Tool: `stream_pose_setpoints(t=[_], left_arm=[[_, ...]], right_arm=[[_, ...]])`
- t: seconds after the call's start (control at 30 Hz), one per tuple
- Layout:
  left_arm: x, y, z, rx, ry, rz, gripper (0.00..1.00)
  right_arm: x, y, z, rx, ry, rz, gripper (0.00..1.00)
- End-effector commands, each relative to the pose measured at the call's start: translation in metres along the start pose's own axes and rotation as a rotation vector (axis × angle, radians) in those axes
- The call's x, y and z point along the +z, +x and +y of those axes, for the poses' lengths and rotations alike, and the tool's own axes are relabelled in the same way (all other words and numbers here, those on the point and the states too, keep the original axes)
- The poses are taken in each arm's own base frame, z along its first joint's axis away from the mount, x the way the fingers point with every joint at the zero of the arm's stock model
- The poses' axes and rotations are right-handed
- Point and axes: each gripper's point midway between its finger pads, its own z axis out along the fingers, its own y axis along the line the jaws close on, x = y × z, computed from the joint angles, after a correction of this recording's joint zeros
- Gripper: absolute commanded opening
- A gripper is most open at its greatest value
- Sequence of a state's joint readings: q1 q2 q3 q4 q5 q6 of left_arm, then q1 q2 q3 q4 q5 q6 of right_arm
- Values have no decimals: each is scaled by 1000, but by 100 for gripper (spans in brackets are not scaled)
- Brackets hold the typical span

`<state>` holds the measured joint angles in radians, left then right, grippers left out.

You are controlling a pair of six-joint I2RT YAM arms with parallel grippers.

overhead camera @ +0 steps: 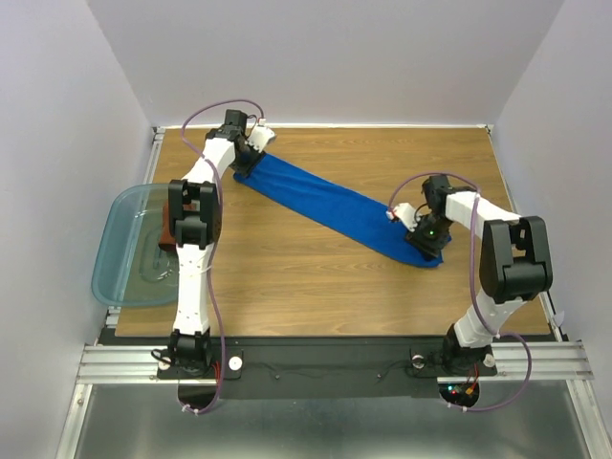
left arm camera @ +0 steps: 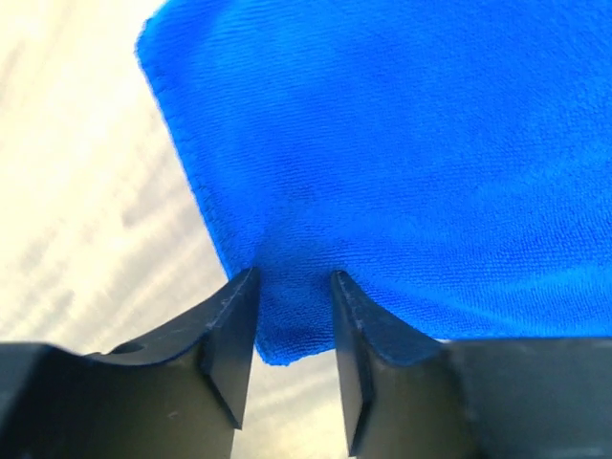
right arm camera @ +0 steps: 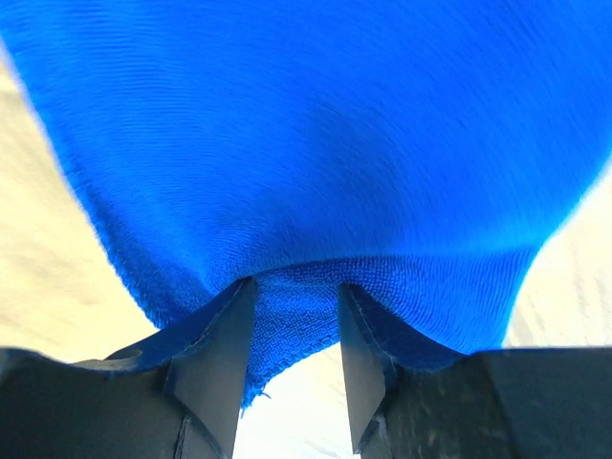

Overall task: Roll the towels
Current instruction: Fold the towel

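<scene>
Wood table (overhead camera: 316, 287) inside 3 plain white walls (overhead camera: 382, 57). Blue towel (overhead camera: 325, 203) lies flat and long on the table. Its long axis runs diagonally, far-left to near-right.

Left gripper (overhead camera: 246, 164) is part open over the far-left end and right gripper (overhead camera: 424, 245) over the near-right end. In each wrist view, cloth shows in the gap between the 2 fingers.

Teal bin (overhead camera: 124, 253) overhangs the table's left edge. Bare wood lies on both sides of the towel, widest at far right and near middle.

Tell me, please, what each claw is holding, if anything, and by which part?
Neither holds the blue towel: the left claw is part open over its far end, the right claw over its near end.
</scene>
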<state>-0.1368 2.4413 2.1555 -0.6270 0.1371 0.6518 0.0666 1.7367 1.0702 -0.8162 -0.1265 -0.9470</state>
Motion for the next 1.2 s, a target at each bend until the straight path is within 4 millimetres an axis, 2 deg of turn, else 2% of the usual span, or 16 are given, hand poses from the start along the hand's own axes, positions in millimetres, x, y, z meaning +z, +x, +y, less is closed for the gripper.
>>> stream_pose_setpoints(t=[0.0, 0.03, 0.07, 0.1, 0.13, 0.17, 0.23, 0.3, 0.4, 0.53, 0.57, 0.7, 0.77, 0.9, 1.03, 1.17], left_arm=[[-19, -24, 17, -41, -48, -62, 51], [-15, -22, 14, -44, -39, -65, 52], [-30, -30, 19, -47, -49, -100, 52], [-30, -27, 16, -48, -43, -110, 53], [-50, -39, 19, -56, -57, -160, 53], [-51, -35, 15, -61, -54, -166, 54], [-78, -48, 14, -67, -59, -227, 54], [-85, -46, 9, -72, -54, -246, 55], [-99, -50, 6, -69, -53, -276, 55], [-98, -47, 0, -71, -30, -272, 55], [-98, -46, -3, -72, -15, -274, 54], [-104, -43, -35, -44, 66, -303, 54], [-128, -56, -58, 25, 102, -376, 55], [-134, -55, -120, 148, 114, -388, 58], [-146, -61, -164, 176, 159, -405, 58], [-152, -64, -175, 165, 163, -438, 58]], right_arm=[[10, 16, 93, 15, -366, 69, 45], [6, 12, 90, 17, -352, 57, 45], [1, 8, 86, 18, -333, 42, 45], [-9, -1, 75, 17, -287, 5, 45], [-15, -6, 69, 38, -261, -17, 46], [-28, -17, 54, 87, -224, -73, 46], [-40, -22, 43, 151, -205, -113, 47], [-49, -23, 34, 224, -210, -154, 47], [-50, -22, 36, 269, -224, -134, 47], [-39, -15, 45, 316, -262, -96, 44], [-35, -5, 43, 349, -253, -74, 43], [-39, 10, 28, 507, -239, -73, 43], [-49, 23, 16, 610, -253, -109, 45], [-59, 40, 1, 752, -260, -107, 45], [-48, 51, 17, 887, -318, -47, 47], [-43, 43, 35, 965, -416, -57, 48]])
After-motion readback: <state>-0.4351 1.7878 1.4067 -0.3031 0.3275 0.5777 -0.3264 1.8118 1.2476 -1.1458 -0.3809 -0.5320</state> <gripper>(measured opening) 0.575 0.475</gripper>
